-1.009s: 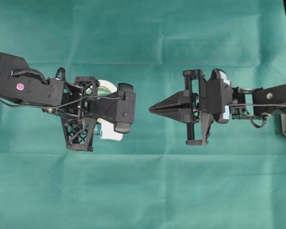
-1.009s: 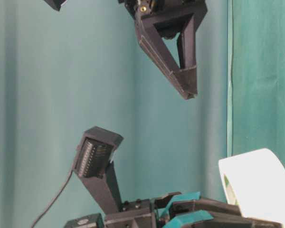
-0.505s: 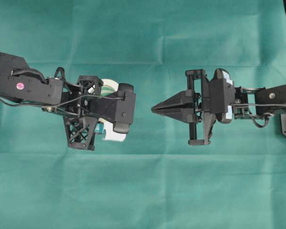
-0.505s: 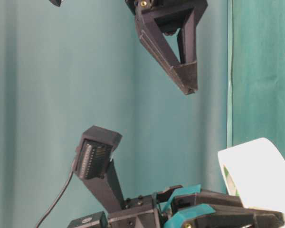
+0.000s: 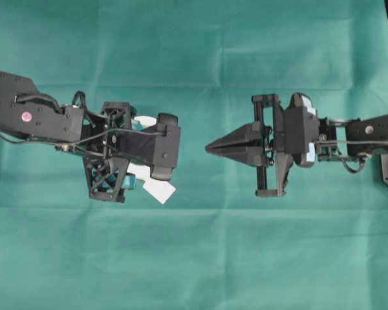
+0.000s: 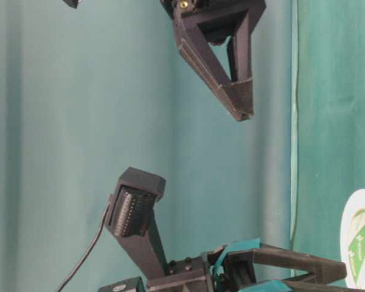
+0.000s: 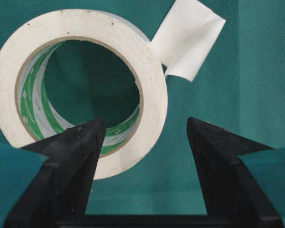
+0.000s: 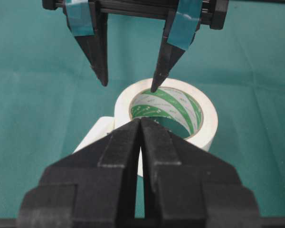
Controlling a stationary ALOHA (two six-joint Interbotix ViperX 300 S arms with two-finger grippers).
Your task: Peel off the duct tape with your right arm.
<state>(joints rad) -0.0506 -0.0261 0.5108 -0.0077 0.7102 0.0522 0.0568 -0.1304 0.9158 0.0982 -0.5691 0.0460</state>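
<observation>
Peeling has not begun, as far as these views show: the duct tape (image 7: 80, 90) lies on the green worktop (image 5: 246, 258) with its loose strip end (image 7: 187, 40) sticking out from the roll, free and ungripped. In the overhead view the roll sits at the left of the scene, mostly hidden under the left arm (image 5: 39, 113), with the strip and part of the roll showing just beyond the arm's near edge and more of the roll's rim beyond its far edge. The left pincer (image 7: 145, 128) stands wide; in the left wrist view one black finger overlaps the roll's rim and the other is off to the side of it, and the roll does not look clamped, though whether a fingertip touches it cannot be told. The right pincer (image 5: 210, 146) is shut, its two pointed fingers pressed together, holding nothing, and it hangs well apart from the roll toward the right of the scene, aimed at it. Left to do, judging from this: the right arm (image 5: 368, 132) has to open its fingers, reach the strip, pinch it and pull it away from the roll, which probably needs steadying. What stands in the way is mainly the left arm's body over the roll and its teal-taped fingers beside it; the strip, however, points clear of them. Nothing else lies on the cloth.
</observation>
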